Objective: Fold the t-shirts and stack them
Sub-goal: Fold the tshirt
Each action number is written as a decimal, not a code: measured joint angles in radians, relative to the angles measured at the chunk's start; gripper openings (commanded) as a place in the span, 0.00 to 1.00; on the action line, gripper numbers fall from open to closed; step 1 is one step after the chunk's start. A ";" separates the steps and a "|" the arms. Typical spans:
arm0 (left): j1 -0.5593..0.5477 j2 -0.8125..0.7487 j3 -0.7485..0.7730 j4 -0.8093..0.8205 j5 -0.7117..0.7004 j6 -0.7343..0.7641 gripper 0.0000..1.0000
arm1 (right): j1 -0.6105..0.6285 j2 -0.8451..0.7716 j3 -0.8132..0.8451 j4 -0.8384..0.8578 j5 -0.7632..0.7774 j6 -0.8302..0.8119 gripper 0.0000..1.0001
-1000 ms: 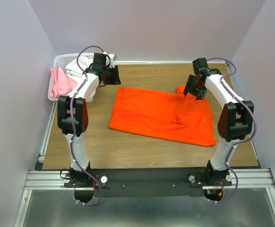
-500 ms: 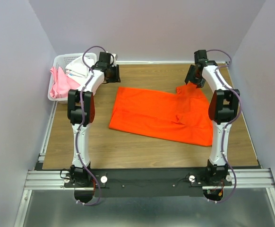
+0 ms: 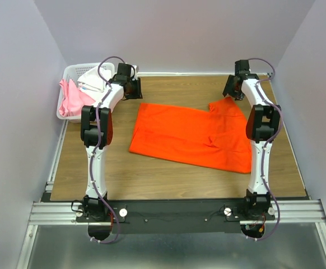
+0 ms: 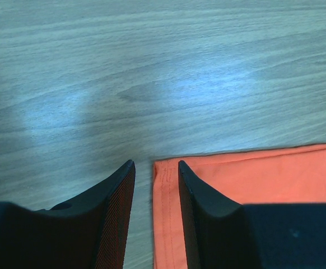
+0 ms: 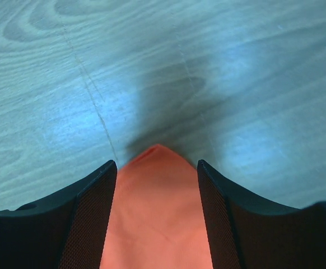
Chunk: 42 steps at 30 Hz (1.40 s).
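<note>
A bright orange t-shirt (image 3: 191, 134) lies spread flat on the wooden table. My left gripper (image 3: 134, 88) is at its far left corner. In the left wrist view the gripper (image 4: 155, 163) is open, and the hemmed corner of the shirt (image 4: 252, 179) lies on the table between the fingers. My right gripper (image 3: 233, 89) is at the shirt's far right corner. In the right wrist view the gripper (image 5: 156, 162) is wide open, and a pointed tip of orange cloth (image 5: 154, 213) sits between the fingers. A pale pink t-shirt (image 3: 70, 98) and a white one (image 3: 93, 81) lie in the basket.
A white plastic lattice basket (image 3: 73, 72) stands at the table's far left corner, with the pink shirt hanging over its front rim. Purple walls close in the table at the back and on both sides. Bare wood (image 3: 168, 179) shows in front of the orange shirt.
My right gripper has moved toward the back of the table, to the shirt's far right corner. My left gripper has moved lower. The shirt has not visibly moved.
</note>
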 measured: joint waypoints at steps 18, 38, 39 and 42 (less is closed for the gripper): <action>0.000 0.030 0.008 0.002 -0.017 -0.019 0.44 | 0.000 0.037 -0.007 0.070 -0.027 -0.056 0.24; -0.008 0.065 0.009 0.034 -0.035 -0.064 0.44 | 0.000 0.003 -0.078 0.125 -0.026 -0.056 0.20; -0.010 0.064 0.005 0.039 -0.036 -0.064 0.45 | 0.000 0.002 -0.079 0.126 -0.026 -0.056 0.21; -0.017 0.060 -0.006 0.050 -0.039 -0.064 0.44 | 0.000 -0.002 -0.087 0.129 -0.026 -0.056 0.20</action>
